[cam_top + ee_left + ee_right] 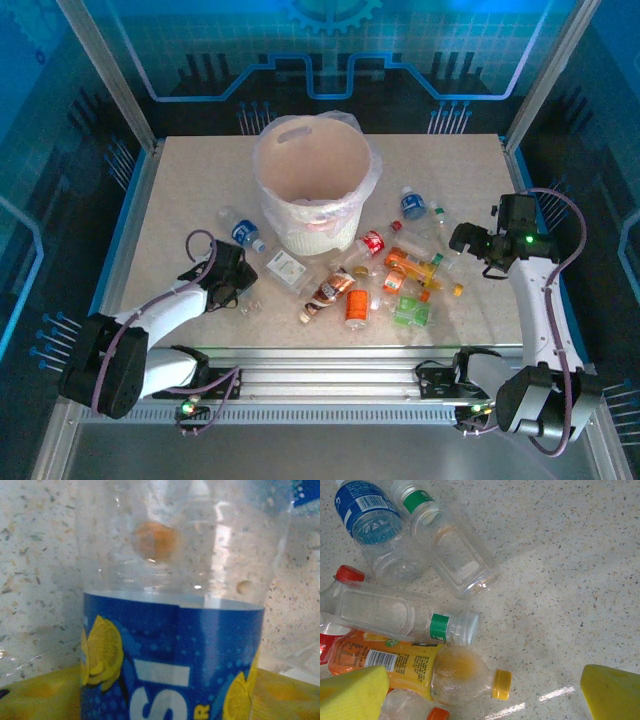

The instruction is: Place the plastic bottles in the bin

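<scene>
Leftmost, the left gripper (233, 286) sits low over the table (180, 180), near its front edge. In its wrist view a lemon-printed blue-labelled bottle (170, 670) lies between the yellow pads (35, 695), one on each side of it; whether they already pinch it I cannot tell. Just beyond, a blue-capped bottle (246, 234) lies beside the bin (295, 232), which stands upright at the table's middle. Right of the bin's foot more bottles lie scattered: a brown-labelled bottle (328, 290), an orange-labelled bottle (357, 308), a red-labelled bottle (370, 243) and a green-labelled bottle (410, 312). Furthest right, the right gripper (463, 240) hovers at the heap's edge, fingers spread wide with nothing between them; below it lie a white-capped clear bottle (390, 611) and a yellow-labelled juice bottle (420, 667).
</scene>
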